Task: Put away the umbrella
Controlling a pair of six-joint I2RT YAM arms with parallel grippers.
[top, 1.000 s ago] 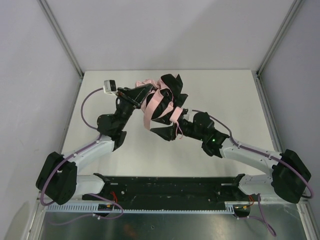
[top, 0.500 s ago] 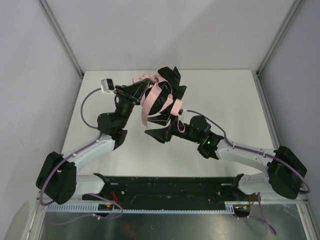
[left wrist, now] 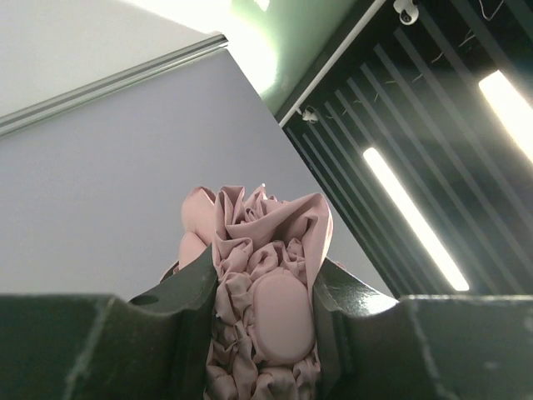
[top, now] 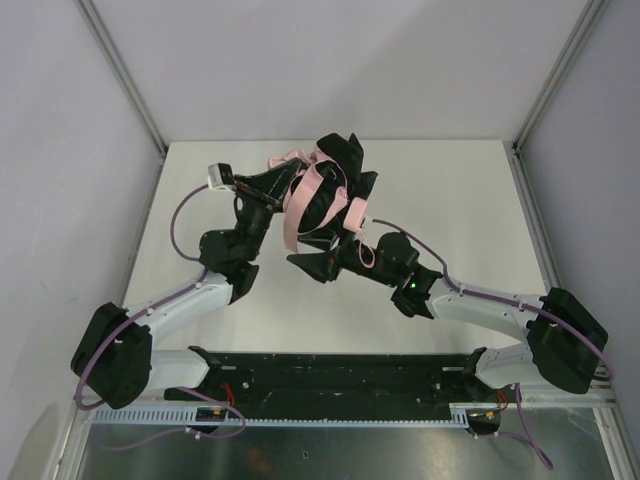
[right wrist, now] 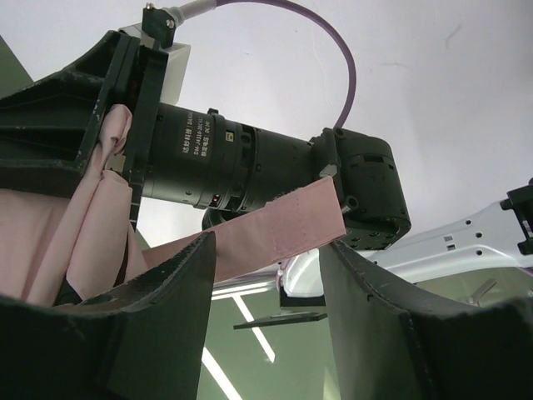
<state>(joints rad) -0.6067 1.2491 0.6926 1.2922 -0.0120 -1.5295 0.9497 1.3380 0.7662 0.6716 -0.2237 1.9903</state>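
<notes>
Above the white table (top: 450, 200), the left gripper (left wrist: 265, 279) clamps the umbrella's (left wrist: 266, 233) bunched fabric, likely to steady it. The right gripper (right wrist: 268, 246) stands open around a pink band (right wrist: 283, 221).

The umbrella (left wrist: 266, 250) is black and pale pink, the table (top: 450, 200) plain white.

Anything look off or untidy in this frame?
Yes: the umbrella is a crumpled bundle held aloft, not neatly folded. The left gripper clamps bunched fabric, and a loose pink flap trails between the open fingers of the right gripper.
</notes>
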